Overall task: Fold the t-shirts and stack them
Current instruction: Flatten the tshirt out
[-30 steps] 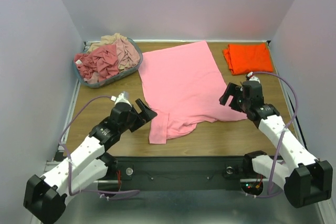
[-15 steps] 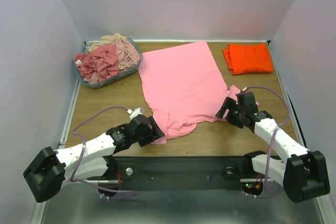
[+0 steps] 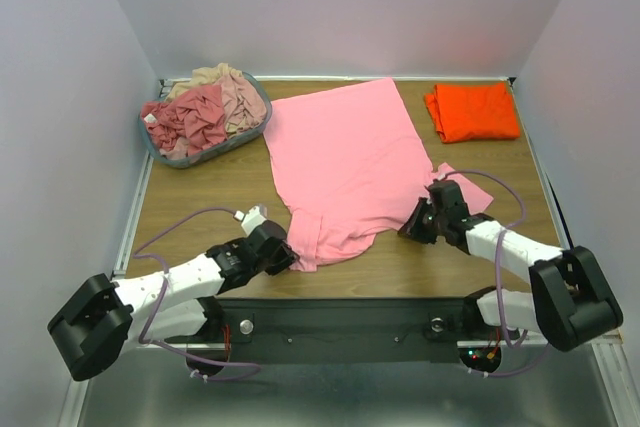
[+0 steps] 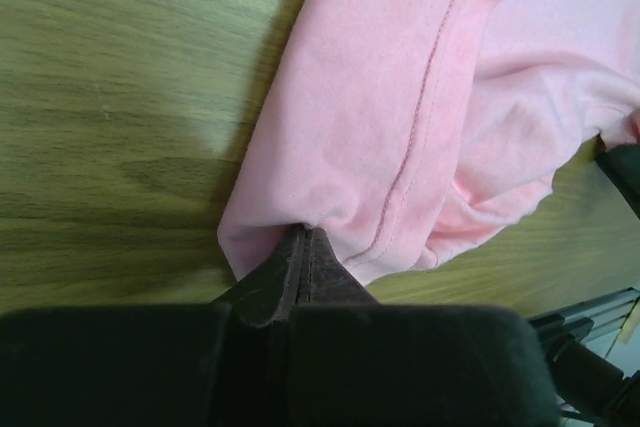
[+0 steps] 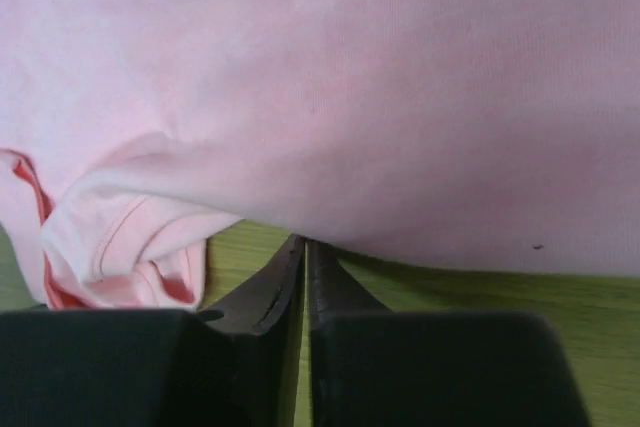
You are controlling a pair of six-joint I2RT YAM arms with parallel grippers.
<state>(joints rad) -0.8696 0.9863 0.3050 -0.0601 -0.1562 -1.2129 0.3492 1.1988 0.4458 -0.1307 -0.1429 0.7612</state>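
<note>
A light pink t-shirt (image 3: pixel 345 157) lies spread on the wooden table, its near end bunched. My left gripper (image 3: pixel 290 259) is low at the shirt's near left corner. In the left wrist view its jaws (image 4: pixel 305 234) are shut, pinching the pink fabric (image 4: pixel 400 117) beside a stitched hem. My right gripper (image 3: pixel 410 227) is at the shirt's near right edge. Its jaws (image 5: pixel 305 242) are nearly shut and still closing, their tips at the edge of the pink cloth (image 5: pixel 350 87). A bright orange t-shirt (image 3: pixel 472 111) lies folded at the back right.
A grey-blue oval basket (image 3: pixel 218 150) at the back left holds crumpled dusty rose (image 3: pixel 195 119) and beige (image 3: pixel 215 75) shirts. Bare wood (image 3: pixel 200 197) shows left of the pink shirt. White walls close in the sides and back.
Both arms have come down and inward to the pink shirt's near edge. Both grippers, open a second ago, have moved to close on the fabric: the left has shut, the right is still closing.
</note>
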